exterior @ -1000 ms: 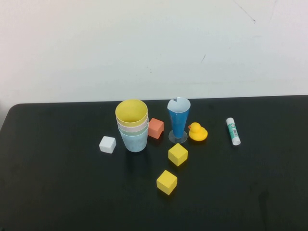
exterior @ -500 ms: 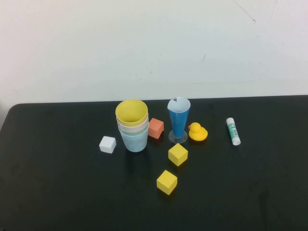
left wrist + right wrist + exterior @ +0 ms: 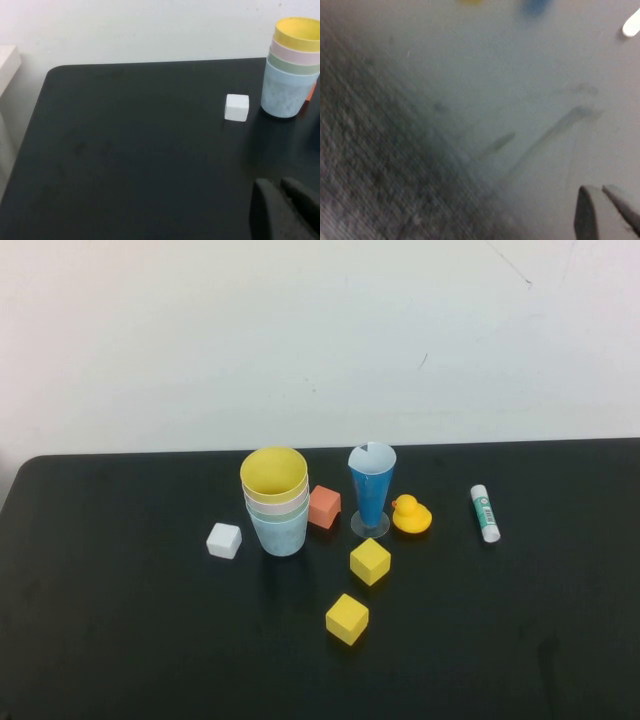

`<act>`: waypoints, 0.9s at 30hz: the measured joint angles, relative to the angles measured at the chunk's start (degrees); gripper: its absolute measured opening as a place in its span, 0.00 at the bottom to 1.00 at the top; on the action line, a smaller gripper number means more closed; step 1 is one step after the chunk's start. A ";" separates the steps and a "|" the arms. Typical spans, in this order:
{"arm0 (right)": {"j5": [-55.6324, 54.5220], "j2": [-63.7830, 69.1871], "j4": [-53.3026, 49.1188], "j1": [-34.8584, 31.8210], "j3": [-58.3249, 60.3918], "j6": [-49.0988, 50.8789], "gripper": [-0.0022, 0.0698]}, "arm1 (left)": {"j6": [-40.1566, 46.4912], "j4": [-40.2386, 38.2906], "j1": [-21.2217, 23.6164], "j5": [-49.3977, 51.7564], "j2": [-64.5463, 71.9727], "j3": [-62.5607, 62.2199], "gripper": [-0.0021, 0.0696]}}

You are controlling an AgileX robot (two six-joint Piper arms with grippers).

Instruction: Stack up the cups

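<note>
Where left gripper, right gripper: in the air above the tabletop

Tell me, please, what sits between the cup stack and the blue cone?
The orange cube sits between the cup stack and the blue cone in the high view.

Black table carries stacked cups, cubes, cone, duck, tube.

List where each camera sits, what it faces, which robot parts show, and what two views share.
High view: raised on the robot's side, angled down at the table; cup stack, cubes, cone, duck; no arms show.
Left wrist view: low over the table's left, facing the cup stack and white cube; left gripper at the edge.
Right wrist view: blurred surface, white tube end, yellow and blue bits at the top; right gripper at the edge.
Shared: high and left wrist views both show stack and white cube.
</note>
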 joint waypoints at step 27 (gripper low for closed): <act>-12.78 -28.20 -1.41 -36.48 14.49 -0.13 0.03 | 0.34 0.00 0.00 0.08 0.00 0.00 0.03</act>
